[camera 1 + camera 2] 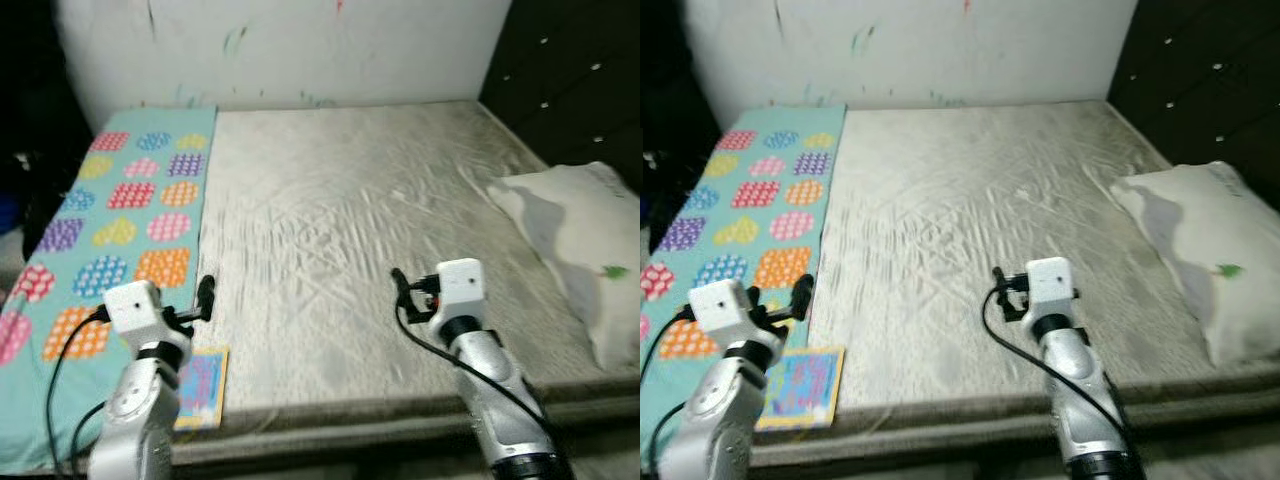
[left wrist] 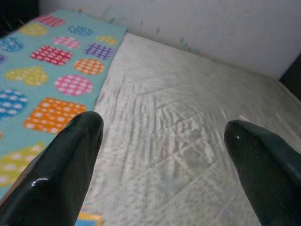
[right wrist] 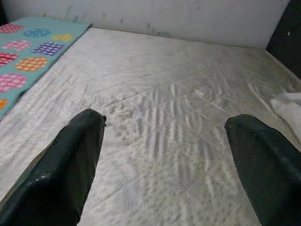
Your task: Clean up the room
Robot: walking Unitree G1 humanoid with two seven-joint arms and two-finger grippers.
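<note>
A bare grey-white mattress [image 1: 340, 190] lies in front of me. A teal mat with coloured patches [image 1: 120, 200] covers its left strip. A white pillow [image 1: 580, 250] lies at the right edge. A small colourful booklet [image 1: 205, 385] rests on the front left edge, just right of my left arm. My left gripper [image 1: 205, 298] hovers over the seam between mat and mattress, open and empty, its fingers [image 2: 70, 160] wide apart. My right gripper [image 1: 400, 292] is held over the front middle of the mattress, also open with nothing between its fingers [image 3: 70, 155].
A white wall with small paint marks [image 1: 300, 50] runs behind the bed. A dark tufted panel [image 1: 570, 80] stands at the right. The bed's front edge [image 1: 350, 415] is right below my arms. Dark clutter [image 1: 25, 170] sits left of the bed.
</note>
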